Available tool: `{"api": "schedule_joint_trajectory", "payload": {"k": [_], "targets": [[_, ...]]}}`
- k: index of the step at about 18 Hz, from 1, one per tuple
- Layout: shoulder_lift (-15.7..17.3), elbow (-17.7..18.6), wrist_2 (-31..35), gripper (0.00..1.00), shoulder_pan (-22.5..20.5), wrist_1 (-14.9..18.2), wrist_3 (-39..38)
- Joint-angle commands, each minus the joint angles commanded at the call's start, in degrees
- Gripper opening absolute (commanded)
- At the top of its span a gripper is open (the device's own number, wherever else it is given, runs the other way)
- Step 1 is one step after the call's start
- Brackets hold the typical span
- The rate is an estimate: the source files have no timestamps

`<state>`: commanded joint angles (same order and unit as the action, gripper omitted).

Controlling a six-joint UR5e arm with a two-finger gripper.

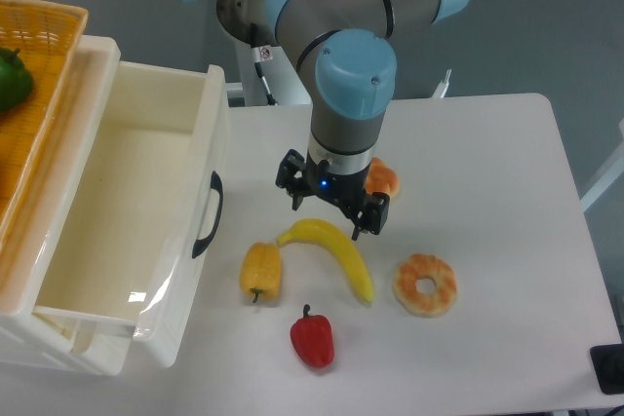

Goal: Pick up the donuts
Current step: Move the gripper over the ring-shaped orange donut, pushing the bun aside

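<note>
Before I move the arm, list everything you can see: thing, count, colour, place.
donut: one, cream-tan with orange-pink glaze, table front right, right of the banana
banana: one, yellow, table centre, just below the claw
yellow pepper: one, yellow, left of the banana
red pepper: one, red, front centre
orange item: one, orange, partly hidden behind the claw
open drawer: one, cream-white with black handle, left of the table
wicker basket: one, orange-yellow, top left, holding a green item
table: one, white
arm: one, grey and blue
claw: one, black, open, over the banana, holding nothing
</note>
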<state>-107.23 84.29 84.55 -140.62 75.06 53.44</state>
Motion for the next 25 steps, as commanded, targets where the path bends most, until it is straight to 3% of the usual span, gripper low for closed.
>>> {"api": "schedule_joint_trajectory", "payload": {"k": [6,10,20,25], "targets": [[-0.88,0.52,0.00,1.00,-0.53,-3.60,0.00],[-1.67,1.75,0.00,1.00,-0.53,-4.13,-0.09],[-6.33,2.37,0.00,1.00,-1.84,-8.35,-0.70],[-9.05,1.85,0.00,1.00,-5.09,-9.58,-0.61]]}}
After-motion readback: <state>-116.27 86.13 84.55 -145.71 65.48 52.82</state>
